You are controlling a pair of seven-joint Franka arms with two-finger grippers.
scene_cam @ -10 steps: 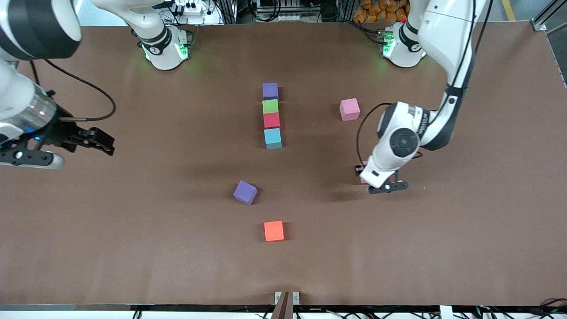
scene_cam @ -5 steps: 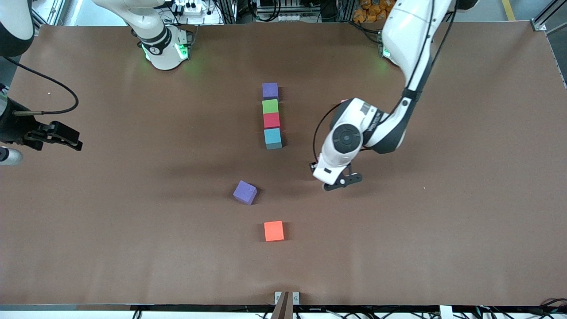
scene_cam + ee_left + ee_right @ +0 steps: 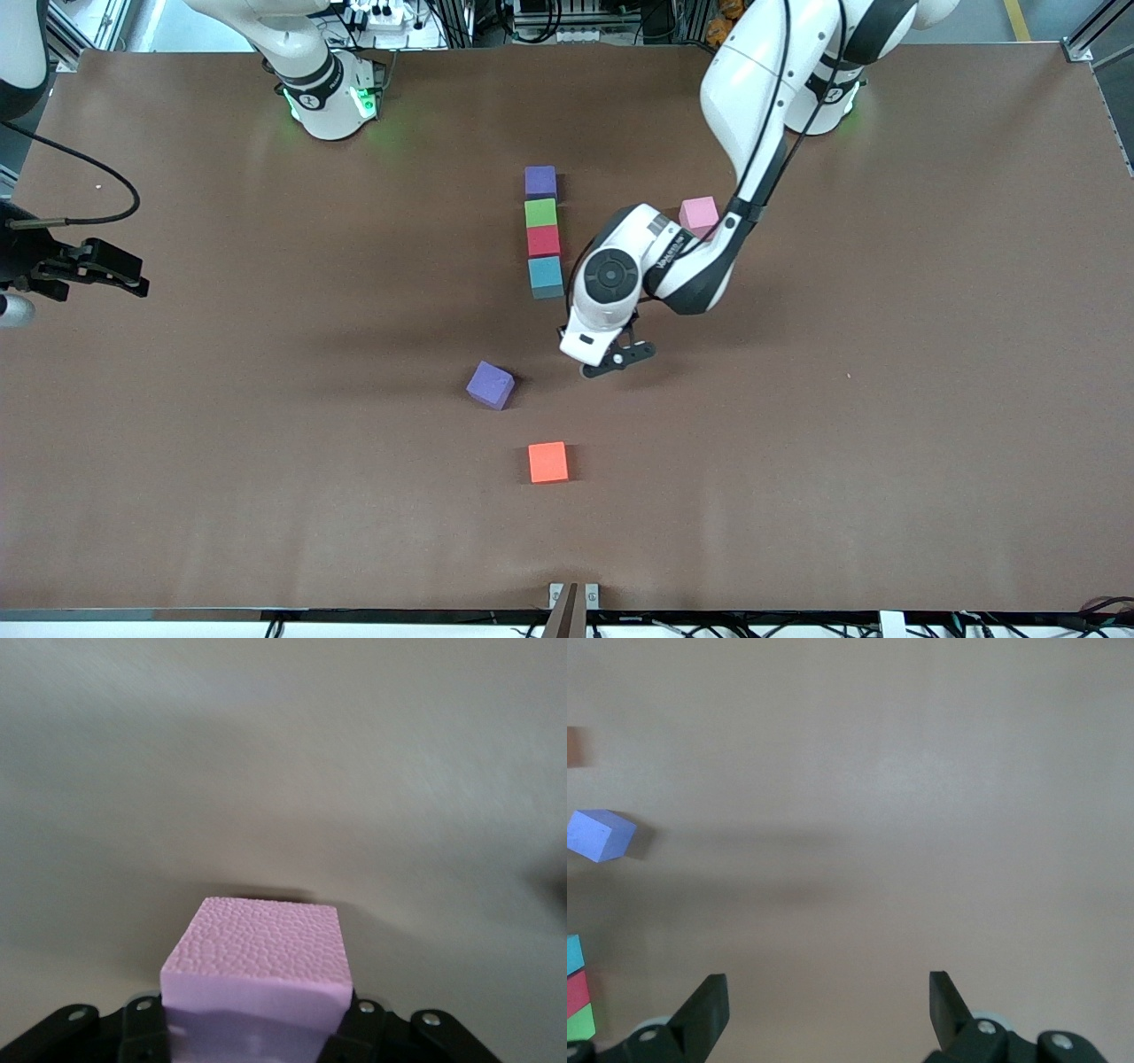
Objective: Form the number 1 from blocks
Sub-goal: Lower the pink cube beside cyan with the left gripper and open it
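Brown table (image 3: 886, 443): left gripper (image 3: 611, 359), jaws clamped on a pink foam cube (image 3: 261, 952), has swung in beside the purple-green-red-blue block column (image 3: 542, 232), ready to extend it; right gripper (image 3: 97, 270) waits, jaws apart.

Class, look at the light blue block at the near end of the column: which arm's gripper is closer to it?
Left. The left gripper, carrying a pink block, hangs just beside the light blue block. The right gripper waits open at the right arm's end of the table.
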